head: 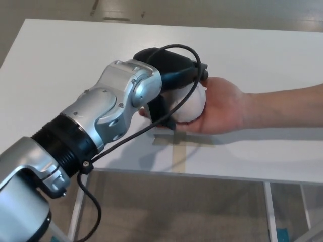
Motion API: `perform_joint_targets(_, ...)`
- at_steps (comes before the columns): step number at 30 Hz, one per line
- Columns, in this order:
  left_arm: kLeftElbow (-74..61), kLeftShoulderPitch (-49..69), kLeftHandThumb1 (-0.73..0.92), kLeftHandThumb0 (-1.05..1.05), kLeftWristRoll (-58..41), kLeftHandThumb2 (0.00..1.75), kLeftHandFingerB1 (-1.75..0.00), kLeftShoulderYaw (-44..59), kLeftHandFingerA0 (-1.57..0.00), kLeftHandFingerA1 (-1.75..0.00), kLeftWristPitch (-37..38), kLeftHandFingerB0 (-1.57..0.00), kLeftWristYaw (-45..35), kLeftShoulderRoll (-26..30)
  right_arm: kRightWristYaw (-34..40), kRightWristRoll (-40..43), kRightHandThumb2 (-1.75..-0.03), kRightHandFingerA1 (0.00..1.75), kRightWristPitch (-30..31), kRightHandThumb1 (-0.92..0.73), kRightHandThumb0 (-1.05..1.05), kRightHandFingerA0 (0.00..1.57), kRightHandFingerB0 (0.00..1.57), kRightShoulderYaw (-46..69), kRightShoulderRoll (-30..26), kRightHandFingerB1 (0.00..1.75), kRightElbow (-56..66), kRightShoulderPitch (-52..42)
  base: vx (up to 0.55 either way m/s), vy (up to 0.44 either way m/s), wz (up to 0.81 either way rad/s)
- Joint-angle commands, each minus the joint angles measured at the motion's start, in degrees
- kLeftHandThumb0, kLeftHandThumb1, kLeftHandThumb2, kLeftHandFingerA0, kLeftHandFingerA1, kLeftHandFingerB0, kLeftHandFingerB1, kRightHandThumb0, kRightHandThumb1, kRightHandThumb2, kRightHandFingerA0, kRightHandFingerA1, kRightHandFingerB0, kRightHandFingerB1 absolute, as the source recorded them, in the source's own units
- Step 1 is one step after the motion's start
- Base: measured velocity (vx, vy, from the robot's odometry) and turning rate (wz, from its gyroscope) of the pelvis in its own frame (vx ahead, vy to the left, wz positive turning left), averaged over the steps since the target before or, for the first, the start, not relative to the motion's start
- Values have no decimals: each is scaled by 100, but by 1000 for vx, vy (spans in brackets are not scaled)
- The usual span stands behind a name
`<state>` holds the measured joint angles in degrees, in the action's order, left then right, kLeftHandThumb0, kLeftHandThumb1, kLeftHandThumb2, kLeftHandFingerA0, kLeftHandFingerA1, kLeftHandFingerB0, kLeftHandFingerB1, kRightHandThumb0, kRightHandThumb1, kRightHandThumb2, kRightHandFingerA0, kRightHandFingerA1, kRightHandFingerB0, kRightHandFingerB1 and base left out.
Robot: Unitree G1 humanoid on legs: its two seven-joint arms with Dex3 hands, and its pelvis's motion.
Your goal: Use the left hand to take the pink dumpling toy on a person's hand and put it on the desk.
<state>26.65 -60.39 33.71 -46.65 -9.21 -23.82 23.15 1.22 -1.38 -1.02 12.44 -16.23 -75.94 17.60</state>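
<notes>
Over person's palm [222,106], left hand [169,75] around dumpling toy [193,107]

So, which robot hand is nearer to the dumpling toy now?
The left. The left hand is over the dumpling toy, fingers curled around it as it lies in the person's palm above the desk. The right hand is not in view.

A white desk [75,55] fills the view, its near edge running along the lower part of the scene with pale metal legs [76,214] below, over a tan floor [192,212]. A strip of tan tape [179,154] lies flat on the top near the front edge, centre-right.
</notes>
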Motion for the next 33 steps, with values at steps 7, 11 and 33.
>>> perform_joint_targets(7, 125, 413, 77, -26, 510, 58, -52, 372, -62, -166, 51, -84, 396, -283, -16, -39, -61, 46, 98, -69, -20, 67, 53, -64, -55, 43, -11, 44, 0, 0, 0)
perform_joint_targets(11, 134, 455, 61, -37, 609, 63, -54, 484, -72, -150, 194, -76, 590, -280, -12, -29, -61, 46, 79, -69, -20, 67, 53, -72, -52, 43, -5, 36, 0, 0, 0)
perform_joint_targets(33, 167, 584, 63, -36, 766, 65, -55, 826, -73, -149, 432, -78, 579, -351, -127, -14, -60, 46, 186, -69, -19, 67, 56, -104, -67, 43, -28, 62, 0, 0, 0)
